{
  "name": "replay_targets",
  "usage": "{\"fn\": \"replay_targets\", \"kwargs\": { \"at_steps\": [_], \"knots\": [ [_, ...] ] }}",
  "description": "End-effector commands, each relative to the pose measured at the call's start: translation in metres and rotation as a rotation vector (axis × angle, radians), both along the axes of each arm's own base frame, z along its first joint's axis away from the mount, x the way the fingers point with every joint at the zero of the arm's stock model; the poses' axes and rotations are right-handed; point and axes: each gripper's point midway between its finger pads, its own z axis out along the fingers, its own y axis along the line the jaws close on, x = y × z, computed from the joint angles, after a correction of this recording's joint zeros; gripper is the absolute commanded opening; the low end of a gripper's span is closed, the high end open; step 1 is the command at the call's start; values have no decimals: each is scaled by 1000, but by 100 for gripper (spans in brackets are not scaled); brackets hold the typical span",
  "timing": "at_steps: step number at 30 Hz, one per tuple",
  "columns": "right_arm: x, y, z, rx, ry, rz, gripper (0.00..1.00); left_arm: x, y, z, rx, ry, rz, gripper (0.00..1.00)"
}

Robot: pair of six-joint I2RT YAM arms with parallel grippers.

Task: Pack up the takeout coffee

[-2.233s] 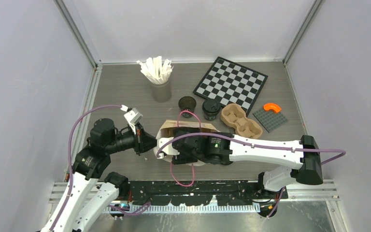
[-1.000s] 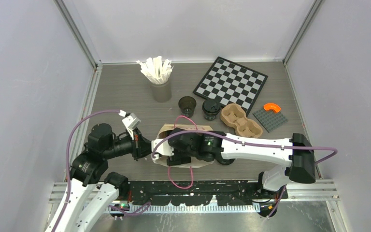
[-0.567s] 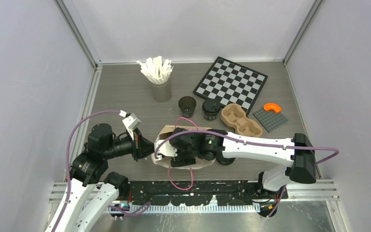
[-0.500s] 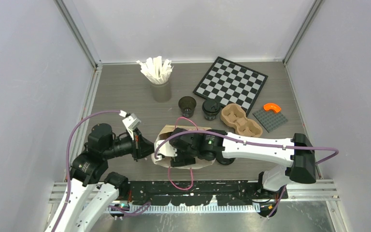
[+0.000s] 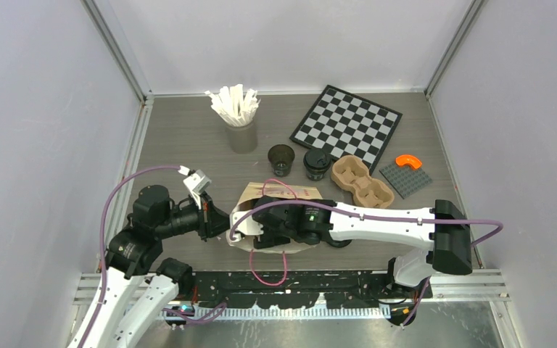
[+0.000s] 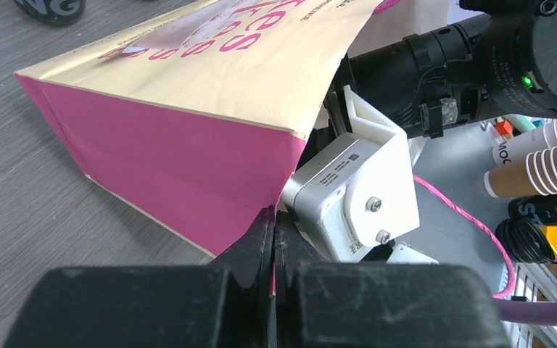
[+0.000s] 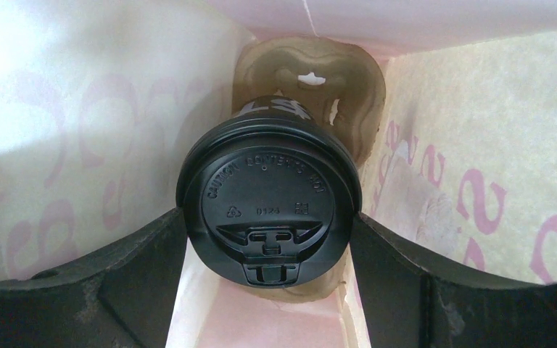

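Two arms work over a grey wood-grain bench (image 5: 188, 138) that is closed in by pale lilac walls. At the far side stand a grey cup with white sticks (image 5: 241, 134) and a chessboard (image 5: 347, 123). Nearer are a lidless dark cup (image 5: 281, 159), just beside it a second lidded cup (image 5: 317, 164), then a pulp carrier (image 5: 362, 181) and a grey studded plate (image 5: 405, 177) with an orange piece (image 5: 408, 160) on it. A paper bag (image 5: 294, 191) with pink sides stands upright in the middle, its mouth facing up. The left tool (image 6: 273, 232) is fully closed and pinches the edge of the bag at the mouth. The right tool (image 7: 268, 217) reaches inside the bag, its jaws stand wide, and its fingers (image 7: 141, 268) press on both sides of the lid of a black lidded cup (image 7: 268, 196). This cup is deep in the bag, with a brown pulp tray (image 7: 308, 80) at the bag's bottom beneath it. Compared with two seconds ago, the right arm has gone a little further down into the bag and the left tool sits slightly lower; the things on the far side of the bench have not moved.
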Motion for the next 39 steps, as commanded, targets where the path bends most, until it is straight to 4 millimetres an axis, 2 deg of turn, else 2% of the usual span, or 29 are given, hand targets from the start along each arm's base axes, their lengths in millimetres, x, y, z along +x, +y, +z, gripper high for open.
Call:
{"fn": "replay_targets", "kwargs": {
  "at_steps": [1, 6, 10, 13, 17, 24, 35, 39],
  "knots": [
    [12, -5, 0, -10, -62, -39, 80, -5, -6, 11, -45, -15, -43, 0],
    [5, -2, 13, 10, -31, -15, 80, -6, -4, 6, -32, -13, -38, 0],
    [1, -8, 26, 0, -23, -16, 80, -5, -2, 4, -25, -25, -28, 0],
    [-4, -16, 26, -17, -14, -19, 80, -3, -1, 6, -26, -39, -12, 0],
    [-12, -19, 25, -28, -14, -28, 80, 4, 5, 5, 1, -7, 56, 16],
    [-21, -11, 27, 10, -12, -69, 80, -8, 14, 5, 47, 135, 104, 39],
    [-18, -4, 30, 50, -35, -109, 80, -18, 9, 4, 10, 178, 77, 50],
    [-17, -3, 30, 49, -43, -109, 80, -16, 12, -3, 28, 190, 96, 51]
  ]
}}
